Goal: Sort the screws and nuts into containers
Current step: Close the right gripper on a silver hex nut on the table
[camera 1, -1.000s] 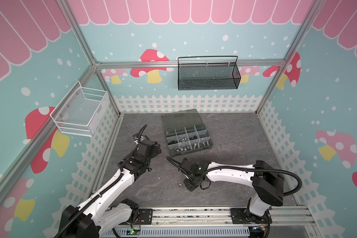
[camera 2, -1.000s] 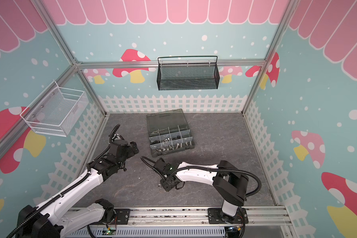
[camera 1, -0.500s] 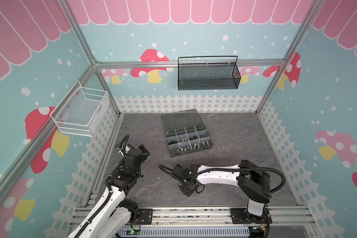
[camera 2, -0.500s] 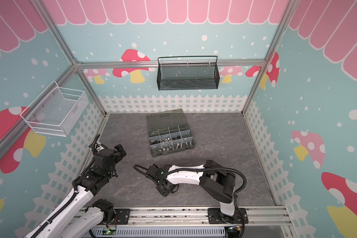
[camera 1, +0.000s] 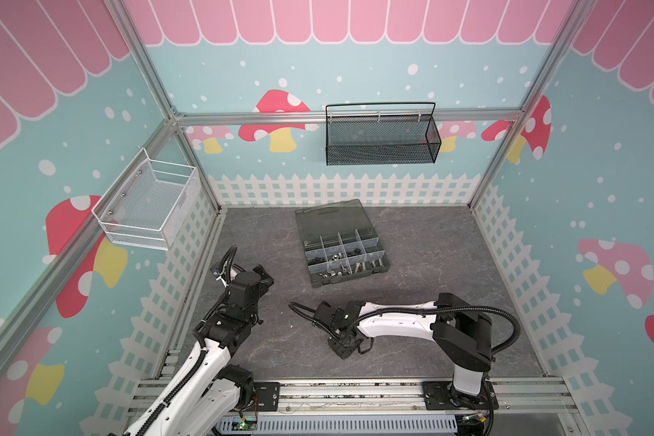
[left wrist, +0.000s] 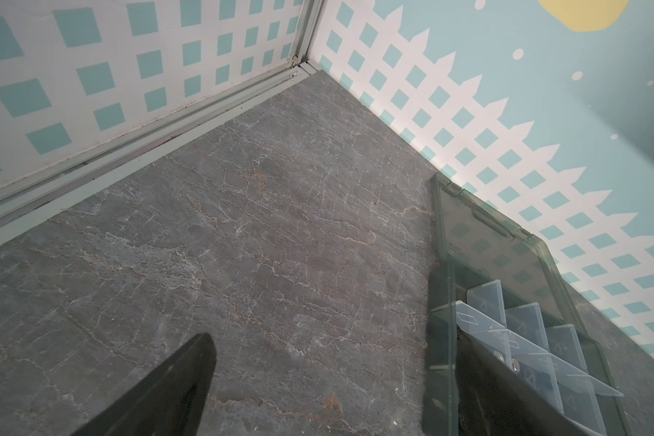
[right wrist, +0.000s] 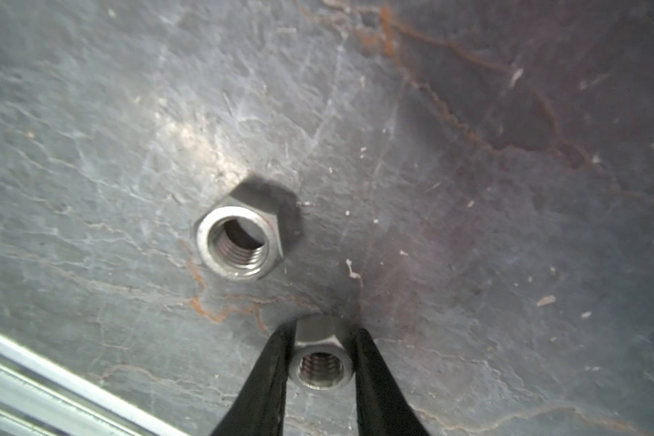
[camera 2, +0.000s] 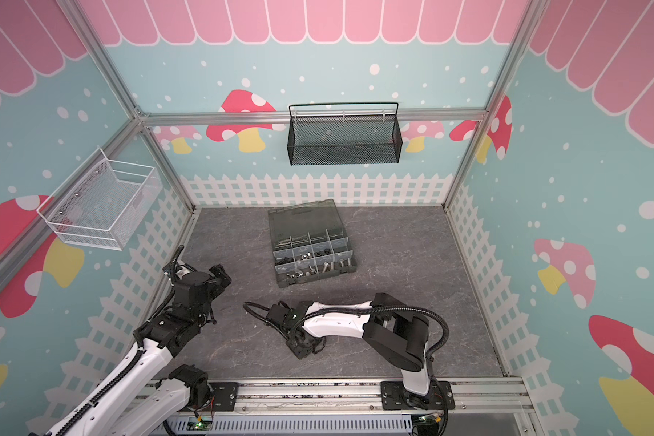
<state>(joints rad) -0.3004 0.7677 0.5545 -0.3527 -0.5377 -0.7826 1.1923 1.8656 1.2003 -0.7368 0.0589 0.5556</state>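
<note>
The right gripper (right wrist: 320, 334) is pinching a nut (right wrist: 321, 368) on the floor (right wrist: 469, 226), jaws narrow; a second nut (right wrist: 238, 241) is lying just beyond its tips. The left gripper (left wrist: 335, 341) is gaping wide.

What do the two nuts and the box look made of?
Free nut and gripped nut: probably steel, bare and silvery, glinting on the threads. Box: smoky translucent plastic, apparently; the fence pattern shows through its lid.

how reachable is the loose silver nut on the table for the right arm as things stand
Probably yes: the loose nut lies flat on bare table close beside the right gripper, nothing between. But the gripper is pinching a second nut, so that goes first.
</note>
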